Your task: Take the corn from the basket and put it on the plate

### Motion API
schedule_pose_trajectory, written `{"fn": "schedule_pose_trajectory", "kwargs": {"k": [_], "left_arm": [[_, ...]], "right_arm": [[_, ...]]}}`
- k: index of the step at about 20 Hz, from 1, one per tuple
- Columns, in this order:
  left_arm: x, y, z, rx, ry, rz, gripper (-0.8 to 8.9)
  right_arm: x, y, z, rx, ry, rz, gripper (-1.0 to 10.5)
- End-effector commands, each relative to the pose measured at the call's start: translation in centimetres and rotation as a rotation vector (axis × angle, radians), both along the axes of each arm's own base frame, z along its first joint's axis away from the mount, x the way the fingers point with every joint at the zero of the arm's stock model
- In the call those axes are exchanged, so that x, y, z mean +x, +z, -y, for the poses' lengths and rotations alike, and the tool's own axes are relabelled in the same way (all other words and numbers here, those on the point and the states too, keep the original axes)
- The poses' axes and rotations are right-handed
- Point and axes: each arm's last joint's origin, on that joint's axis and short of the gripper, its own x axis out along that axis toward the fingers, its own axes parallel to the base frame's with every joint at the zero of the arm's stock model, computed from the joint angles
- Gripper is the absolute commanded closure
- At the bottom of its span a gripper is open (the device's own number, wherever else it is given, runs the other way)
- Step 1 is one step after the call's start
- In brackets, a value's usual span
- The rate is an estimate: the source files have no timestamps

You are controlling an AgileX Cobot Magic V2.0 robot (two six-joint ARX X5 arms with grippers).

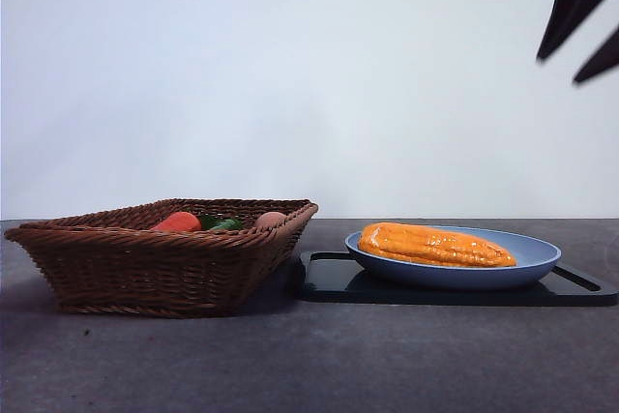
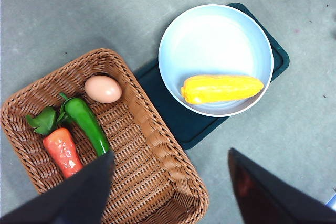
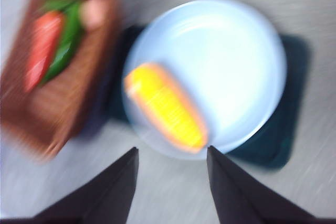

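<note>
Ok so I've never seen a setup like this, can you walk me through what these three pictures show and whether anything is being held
This is a two-armed robot at a grey table. One picture looks level across the table; the other two come from cameras on each wrist, looking down past that arm's black jaws.

On the table sits a dark brown woven wicker basket holding a red-orange vegetable, a green pepper and a peach-coloured egg-shaped item. Beside it a round blue plastic plate rests on a flat black tray. The glossy orange-yellow toy corn cob lies on the plate.

Nothing is held: the left gripper and right gripper are both open and raised above the table.
</note>
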Motion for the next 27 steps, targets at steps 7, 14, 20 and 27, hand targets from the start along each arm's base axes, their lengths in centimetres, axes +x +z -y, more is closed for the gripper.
{"fn": "schedule_pose_trajectory", "kwargs": {"k": [7, 14, 20, 27], "left_arm": [[0.0, 0.1, 0.3, -0.001, -0.014, -0.007, 8.06], [0.1, 0.2, 0.4, -0.012, -0.009, 0.003, 8.06], [0.8, 0.9, 0.9, -0.082, -0.009, 0.094, 8.06], [1.8, 3.0, 1.3, -0.209, -0.025, 0.313, 8.06]], "right_arm": [[-5.9, 2.7, -1.2, -0.072, 0.199, 0.081, 9.4], [-5.6, 2.9, -1.2, -0.065, 0.196, 0.118, 9.4], [-5.2, 3.3, -1.3, -0.062, 0.194, 0.175, 9.4], [-4.7, 3.8, -1.4, -0.058, 0.190, 0.260, 9.4]]}}
